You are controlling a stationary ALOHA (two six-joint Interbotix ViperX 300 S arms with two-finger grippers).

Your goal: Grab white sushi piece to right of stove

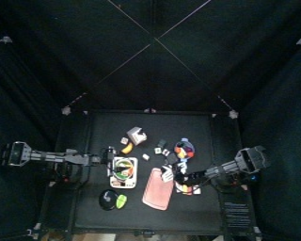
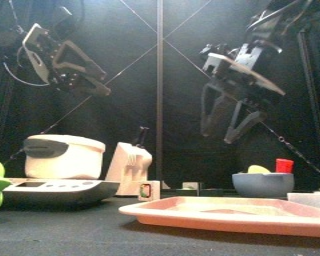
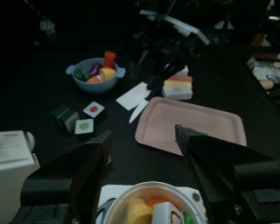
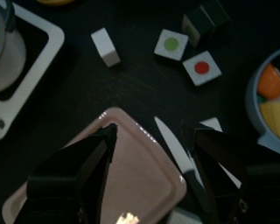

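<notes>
The stove (image 4: 11, 83) is a white slab with a pot of toy food on it; it also shows in the top view (image 1: 123, 171). A plain white sushi piece (image 4: 105, 45) lies on the table just right of it, also seen in the right wrist view. My right gripper (image 4: 154, 144) is open and empty, hanging above the pink mat (image 4: 119, 171) and a white knife (image 4: 171, 149), short of the piece. In the front view it (image 2: 222, 135) hangs well above the table. My left gripper (image 3: 145, 140) is open and empty, raised over the stove (image 3: 149, 206).
Two sushi pieces, one with a green spot (image 4: 170, 44) and one with a red spot (image 4: 202, 67), lie beside the white one. A blue bowl (image 4: 275, 87) of toy food stands to the right. A white knife block (image 2: 63, 155) stands at the left.
</notes>
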